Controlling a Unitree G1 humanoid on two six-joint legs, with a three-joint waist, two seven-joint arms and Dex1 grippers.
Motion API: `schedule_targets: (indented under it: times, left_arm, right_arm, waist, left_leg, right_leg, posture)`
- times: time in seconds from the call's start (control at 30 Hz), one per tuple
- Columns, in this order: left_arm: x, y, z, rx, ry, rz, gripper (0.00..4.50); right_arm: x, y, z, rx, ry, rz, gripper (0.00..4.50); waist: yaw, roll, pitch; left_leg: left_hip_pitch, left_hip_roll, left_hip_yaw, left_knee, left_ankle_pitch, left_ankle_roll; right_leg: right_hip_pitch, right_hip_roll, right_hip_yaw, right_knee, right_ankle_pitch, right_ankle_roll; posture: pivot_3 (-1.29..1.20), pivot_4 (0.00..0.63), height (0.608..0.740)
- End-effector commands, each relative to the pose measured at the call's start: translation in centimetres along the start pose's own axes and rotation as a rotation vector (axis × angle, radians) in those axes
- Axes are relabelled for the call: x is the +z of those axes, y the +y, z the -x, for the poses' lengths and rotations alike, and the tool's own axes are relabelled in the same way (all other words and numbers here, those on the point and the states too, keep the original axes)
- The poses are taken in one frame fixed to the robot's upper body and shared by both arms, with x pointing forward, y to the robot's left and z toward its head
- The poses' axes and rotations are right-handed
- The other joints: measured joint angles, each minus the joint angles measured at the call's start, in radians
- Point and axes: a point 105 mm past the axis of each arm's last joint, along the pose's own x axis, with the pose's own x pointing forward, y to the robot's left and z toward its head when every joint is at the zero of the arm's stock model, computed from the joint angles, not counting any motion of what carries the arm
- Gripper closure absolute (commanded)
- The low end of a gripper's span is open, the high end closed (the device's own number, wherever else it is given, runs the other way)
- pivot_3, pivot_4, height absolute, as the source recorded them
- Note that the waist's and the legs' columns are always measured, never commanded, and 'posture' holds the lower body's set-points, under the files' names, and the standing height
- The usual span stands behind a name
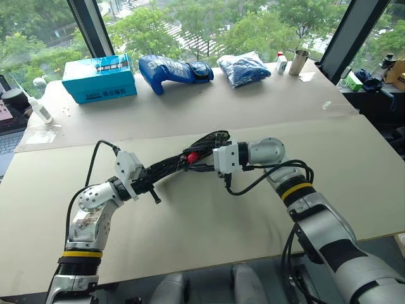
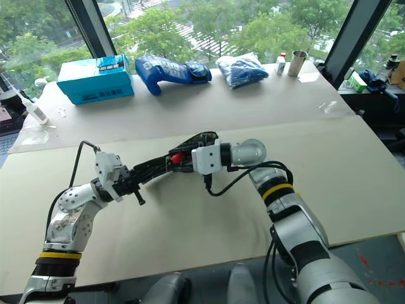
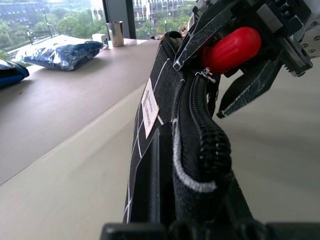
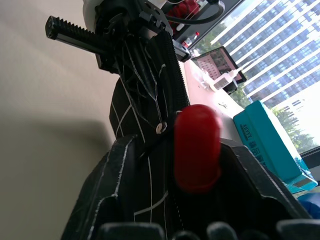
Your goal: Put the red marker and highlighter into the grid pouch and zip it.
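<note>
Left fingers (image 1: 147, 183): I have them clamped tight on the pouch's near-left end, holding it above the bench (image 1: 202, 221).
Pouch (image 1: 174, 163): held in the air mid-bench, running from my left fingers up and right to the right arm; white label faces out, zipper edge up.
Right fingers (image 1: 201, 156): parted, standing either side of the marker at the pouch's far end; I can't tell whether they grip it.
Marker (image 3: 231, 49): red cap showing between the right fingers, at the pouch's zipper opening.
Far bench: teal box (image 1: 100, 77) at left, blue glove (image 1: 172, 71) in the middle, blue bag (image 1: 243, 68) right of it, metal cup (image 1: 298, 62) far right.
</note>
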Motion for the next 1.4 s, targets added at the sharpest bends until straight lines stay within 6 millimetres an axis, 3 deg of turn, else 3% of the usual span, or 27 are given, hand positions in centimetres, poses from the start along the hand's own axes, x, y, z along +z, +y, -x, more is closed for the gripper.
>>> schedule_targets:
  times: [0.03,0.2,0.37,0.47,0.67,0.83,0.93,1.1,1.4]
  left_arm:
    - [1.7,0.2,0.0,0.005,-0.049,-0.040,4.50]
    - [1.6,0.2,-0.3,0.001,-0.052,-0.036,4.50]
    - [1.6,0.1,-0.6,-0.004,-0.058,-0.031,4.50]
    - [1.5,0.0,-0.7,-0.005,-0.060,-0.026,4.50]
    - [1.4,-0.2,-0.8,-0.010,-0.060,-0.018,4.50]
    - [1.2,-0.3,-1.0,-0.013,-0.060,-0.015,4.50]
    - [1.1,-0.4,-1.2,-0.019,-0.060,-0.012,4.50]
    - [1.0,-0.6,-1.4,-0.033,-0.055,-0.014,4.50]
    - [0.6,-0.8,-1.4,-0.039,-0.049,-0.014,4.50]
  right_arm:
    - [0.7,-3.4,1.0,-0.086,0.016,0.022,0.74]
    - [1.3,-6.3,2.6,-0.158,0.032,-0.016,0.74]
    - [2.0,-9.1,4.9,-0.310,0.019,-0.159,0.74]
    - [1.6,-9.3,6.4,-0.363,0.029,-0.299,0.74]
    - [0.1,-7.6,8.6,-0.452,0.088,-0.472,0.74]
    - [1.3,-4.3,7.3,-0.457,0.049,-0.635,0.74]
    - [1.1,-3.4,6.4,-0.519,0.079,-0.693,0.74]
    - [0.4,-3.2,5.3,-0.577,0.166,-0.720,0.74]
    - [4.7,-3.5,4.3,-0.510,0.008,-0.825,0.74]
  waist:
    - [-0.003,0.000,0.000]
    - [-0.006,0.000,0.000]
    - [-0.005,0.000,0.000]
    - [-0.002,0.000,0.000]
    - [0.007,0.000,0.000]
    - [0.010,0.000,0.000]
    - [0.013,0.000,0.000]
    - [0.018,0.000,0.000]
    - [0.020,0.000,0.000]
  left_leg:
    - [0.000,0.000,0.000,0.000,0.000,0.000]
    - [0.000,0.000,0.000,-0.001,0.000,0.000]
    - [0.000,0.000,0.000,-0.001,0.000,0.000]
    - [-0.001,0.000,0.000,-0.001,0.000,0.000]
    - [-0.001,0.000,0.000,0.000,0.000,0.000]
    - [-0.002,0.000,0.001,0.000,0.000,0.000]
    - [-0.002,0.000,0.001,0.000,0.000,0.000]
    - [-0.002,-0.001,0.001,0.001,0.000,0.000]
    - [-0.002,-0.001,0.001,0.002,0.000,0.000]
  right_leg:
    - [0.000,0.000,0.000,0.000,0.000,0.000]
    - [0.000,0.000,0.000,0.000,0.000,0.000]
    - [-0.001,0.000,0.000,0.000,0.000,0.000]
    - [-0.001,0.000,0.000,0.000,0.000,0.000]
    - [0.000,-0.001,0.000,0.000,0.000,0.000]
    - [-0.001,-0.001,0.000,0.000,0.000,0.000]
    - [-0.001,-0.001,0.001,0.000,0.000,0.000]
    - [-0.001,-0.001,0.001,0.000,0.001,-0.001]
    - [-0.001,-0.001,0.001,0.000,0.001,0.000]
  posture:
    - [0.00,0.150,0.740]
    - [0.00,0.150,0.740]
    - [0.00,0.150,0.740]
    - [0.00,0.150,0.740]
    - [0.00,0.150,0.740]
    - [0.00,0.150,0.740]
    - [0.00,0.150,0.740]
    - [0.00,0.150,0.740]
    - [0.00,0.150,0.740]
